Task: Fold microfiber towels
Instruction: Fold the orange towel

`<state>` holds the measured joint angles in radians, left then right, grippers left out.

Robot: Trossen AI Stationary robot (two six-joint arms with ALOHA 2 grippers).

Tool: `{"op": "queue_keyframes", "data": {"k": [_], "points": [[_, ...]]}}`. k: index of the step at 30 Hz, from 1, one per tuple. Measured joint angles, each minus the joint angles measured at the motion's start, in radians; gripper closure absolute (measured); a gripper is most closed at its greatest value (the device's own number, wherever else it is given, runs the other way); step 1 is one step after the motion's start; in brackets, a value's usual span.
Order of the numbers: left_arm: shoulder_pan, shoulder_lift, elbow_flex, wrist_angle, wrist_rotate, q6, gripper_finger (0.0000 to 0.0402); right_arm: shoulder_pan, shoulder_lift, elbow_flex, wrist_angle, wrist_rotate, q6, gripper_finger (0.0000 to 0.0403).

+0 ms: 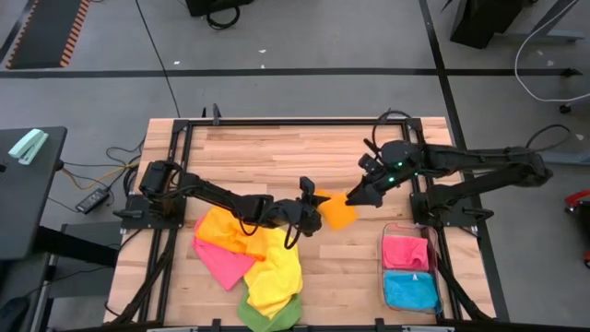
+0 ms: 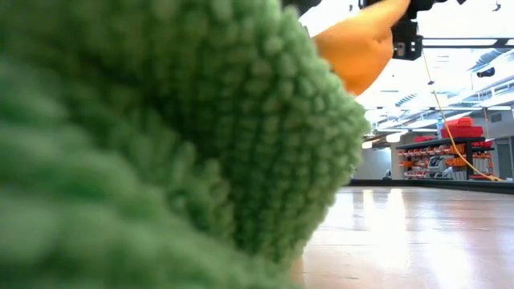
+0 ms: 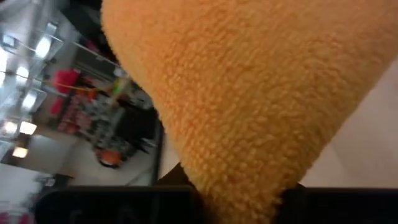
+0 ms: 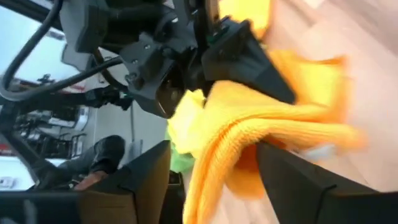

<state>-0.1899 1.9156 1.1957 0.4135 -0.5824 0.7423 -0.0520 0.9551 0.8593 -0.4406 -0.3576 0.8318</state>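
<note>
An orange microfiber towel (image 1: 338,210) hangs in the air over the middle of the table, also seen in the low view (image 2: 357,48). My left gripper (image 1: 314,199) is shut on its left end. My right gripper (image 1: 354,195) stands open at the towel's right end, with bunched folds of the cloth (image 4: 249,130) between its two fingers. A loose heap of towels lies on the table under my left arm: orange-yellow (image 1: 226,231), pink (image 1: 221,263), yellow (image 1: 277,272) and green (image 1: 267,315). My left gripper pinches the orange towel's left end (image 4: 233,93) between its two fingers, coming nearly level from the table's left. Several folded layers run into the hold. The towel is lifted clear of the table and sags below the fingers. My right gripper has the towel's folds between its open fingers (image 4: 298,180); I cannot tell whether they touch the cloth.
A clear plastic bin (image 1: 386,277) stands at the near right with a folded pink towel (image 1: 406,251) and a blue one (image 1: 410,290) inside. The green towel (image 2: 161,144) fills most of the low view. Bare wood lies at the far middle (image 1: 277,152).
</note>
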Motion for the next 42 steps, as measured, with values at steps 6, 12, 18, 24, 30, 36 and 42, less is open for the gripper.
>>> {"op": "queue_keyframes", "data": {"k": [6,12,18,24,30,36,42], "points": [[0.024,0.0,0.0,-0.155,0.007,-0.14,0.0383,0.03,-0.07,0.0,-0.12,0.159,-0.226,0.0143],[0.062,0.0,0.038,-0.356,0.146,-0.342,0.0362,0.191,-0.018,0.0,-0.113,0.438,-0.473,0.0143],[0.114,0.0,0.124,-0.591,0.331,-0.515,0.0381,0.329,0.063,0.0,-0.089,0.717,-0.588,0.0144],[0.187,0.0,0.195,-0.784,0.653,-0.628,0.037,0.365,0.098,0.0,-0.065,0.738,-0.556,0.014],[0.262,-0.001,0.213,-0.841,0.951,-0.734,0.0351,0.392,0.137,0.0,0.046,0.722,-0.637,0.0119],[0.295,-0.001,0.214,-0.843,1.077,-0.783,0.0376,0.408,0.219,0.0,0.145,0.769,-0.727,0.0106],[0.287,-0.001,0.214,-0.844,1.095,-0.784,0.0362,0.393,0.238,0.0,0.186,0.779,-0.744,0.0104]]}}
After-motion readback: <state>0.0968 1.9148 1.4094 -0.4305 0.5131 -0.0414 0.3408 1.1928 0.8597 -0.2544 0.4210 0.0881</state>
